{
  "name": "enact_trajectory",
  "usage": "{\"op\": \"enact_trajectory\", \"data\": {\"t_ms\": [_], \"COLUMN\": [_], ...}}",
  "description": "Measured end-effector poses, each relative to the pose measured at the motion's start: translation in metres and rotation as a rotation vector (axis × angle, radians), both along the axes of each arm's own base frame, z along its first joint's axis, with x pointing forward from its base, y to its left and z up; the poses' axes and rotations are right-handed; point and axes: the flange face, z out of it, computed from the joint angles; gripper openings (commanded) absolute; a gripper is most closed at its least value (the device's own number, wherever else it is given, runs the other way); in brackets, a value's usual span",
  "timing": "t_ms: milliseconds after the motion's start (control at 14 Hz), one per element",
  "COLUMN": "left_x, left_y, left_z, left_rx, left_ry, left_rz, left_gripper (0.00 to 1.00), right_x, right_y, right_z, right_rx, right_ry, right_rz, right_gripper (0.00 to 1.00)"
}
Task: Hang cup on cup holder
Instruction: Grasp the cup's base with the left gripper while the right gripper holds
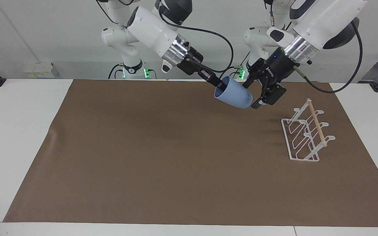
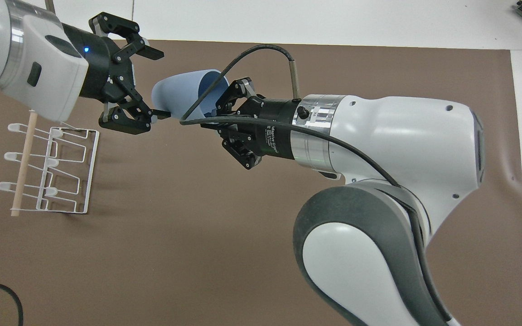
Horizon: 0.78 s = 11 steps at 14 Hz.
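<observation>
two grippers meet in mid-air over the brown mat (image 1: 143, 157). our right gripper (image 1: 220, 86) is clamped on the rim of the cup (image 1: 234, 95), one finger inside the mouth, holding it tilted with its base aimed toward the left arm's end of the table. our left gripper (image 1: 254, 95) hangs at that base with fingers spread apart, straddling or just short of the cup's narrow end; we cannot tell if it touches. the cup holder (image 1: 307, 135) stands on the mat toward the left arm's end, apart from both. we judge this a handover: next, our left fingers need to close on the cup before the right lets go.
</observation>
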Motion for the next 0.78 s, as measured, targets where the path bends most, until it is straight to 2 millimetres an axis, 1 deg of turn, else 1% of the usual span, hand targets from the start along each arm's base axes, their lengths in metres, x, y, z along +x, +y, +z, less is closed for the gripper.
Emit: {"op": "enact_trajectory", "data": {"t_ms": [142, 356, 570, 784], "left_x": [-0.001, -0.004, -0.006, -0.004], "left_y": [-0.002, -0.018, -0.025, -0.026], "left_z": [0.001, 0.002, -0.005, -0.020], "left_rx": [-0.002, 0.005, 0.010, 0.036], "left_ry": [-0.006, -0.032, -0.029, -0.020], "left_rz": [-0.003, -0.018, -0.026, -0.023], "left_gripper": [1.00, 1.00, 1.00, 1.00], "right_x": [0.000, 0.003, 0.004, 0.003], "right_y": [0.000, -0.004, -0.006, -0.004], "right_z": [0.000, -0.001, -0.002, -0.002], "right_rx": [0.000, -0.002, -0.003, -0.003], "right_ry": [0.000, 0.001, 0.003, 0.003], "right_rz": [0.000, -0.008, -0.011, -0.008], "right_gripper": [0.00, 0.00, 0.00, 0.00]}}
